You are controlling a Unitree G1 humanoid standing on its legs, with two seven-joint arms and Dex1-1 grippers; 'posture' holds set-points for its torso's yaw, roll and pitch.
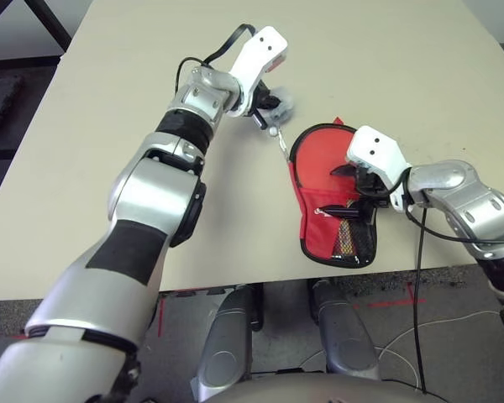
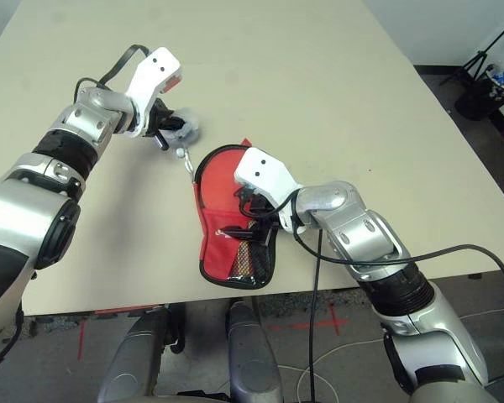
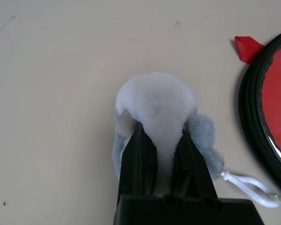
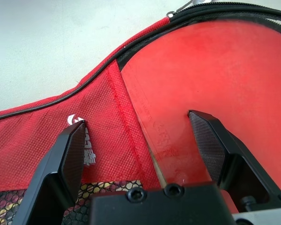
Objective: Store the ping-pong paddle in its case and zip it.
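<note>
Fluffy pale pouch (image 3: 154, 101) pinched in left gripper (image 3: 160, 154) — right gripper (image 4: 143, 145) spread above the case (image 1: 332, 214).

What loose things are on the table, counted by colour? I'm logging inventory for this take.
Red: 2, the ping-pong paddle and its case.
Pale grey-white: 1, the fluffy pouch on a white cord, pinched in the left end effector.
Total: 3.

Case (image 1: 319, 220): red fabric, black zipper edge, white logo, black mesh pocket over red-yellow pattern. Paddle (image 4: 215, 75): glossy red face. Pouch (image 3: 155, 101): pale white-grey fuzzy, white cord. Table (image 1: 151, 101): plain beige. Left gripper (image 3: 160, 154): 2 black fingers. Right gripper (image 4: 145, 140): 2 black fingers, textured pads. Forearms silver, white wrist housings.
</note>
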